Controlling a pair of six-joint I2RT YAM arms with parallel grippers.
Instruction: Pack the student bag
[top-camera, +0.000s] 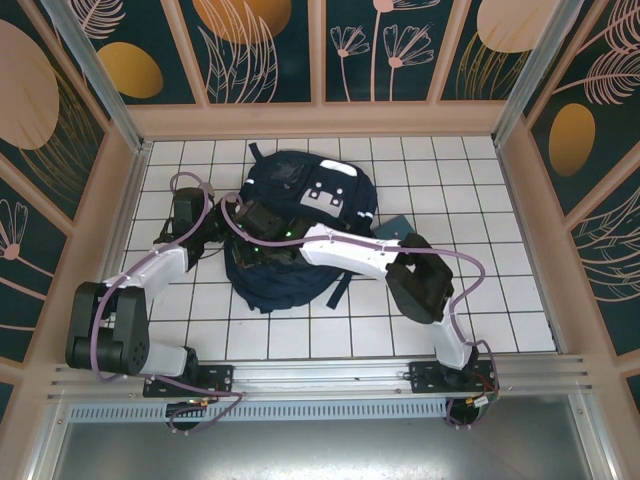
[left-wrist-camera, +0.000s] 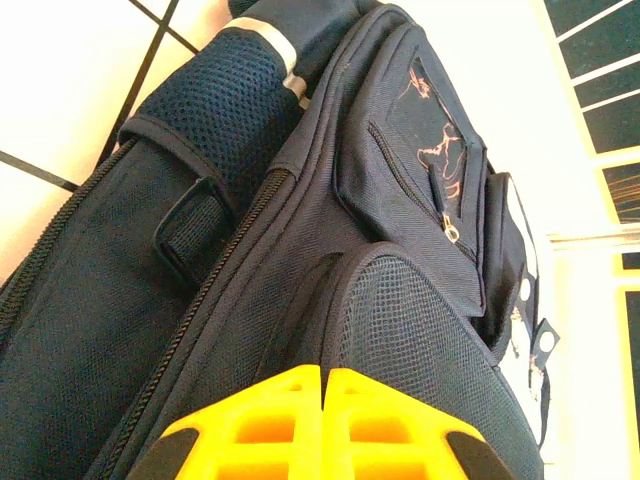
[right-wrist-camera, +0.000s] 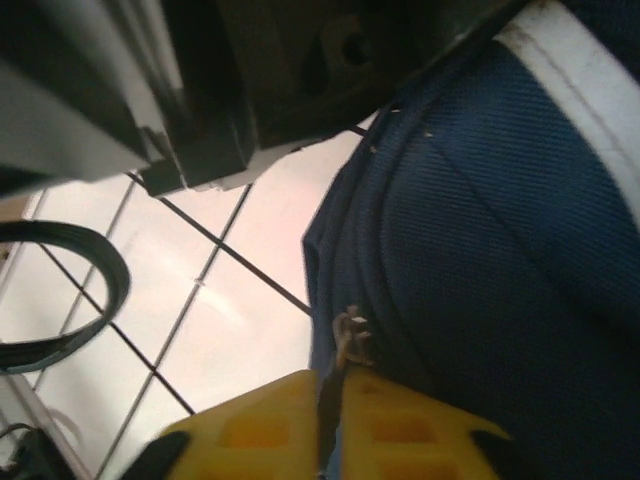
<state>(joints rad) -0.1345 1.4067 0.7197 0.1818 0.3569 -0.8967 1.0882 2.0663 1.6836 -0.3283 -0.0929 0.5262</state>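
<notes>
The student bag (top-camera: 300, 215), a large dark navy backpack with white stripes and grey patches, lies in the middle of the tiled floor. My left gripper (top-camera: 222, 222) is at its left side. In the left wrist view the yellow fingers (left-wrist-camera: 290, 420) meet, shut, with their tips against the bag's mesh side pocket (left-wrist-camera: 420, 320). My right arm reaches across the bag from the right, with the right gripper (top-camera: 262, 238) over the bag's left half. In the right wrist view that gripper (right-wrist-camera: 330, 385) pinches a dark zipper pull (right-wrist-camera: 352, 335) at the bag's edge.
A teal flat object (top-camera: 395, 228) peeks out to the right of the bag, partly under my right arm. A black strap (top-camera: 340, 290) trails toward the near side. Wooden walls enclose the white tile floor (top-camera: 480, 200) on three sides.
</notes>
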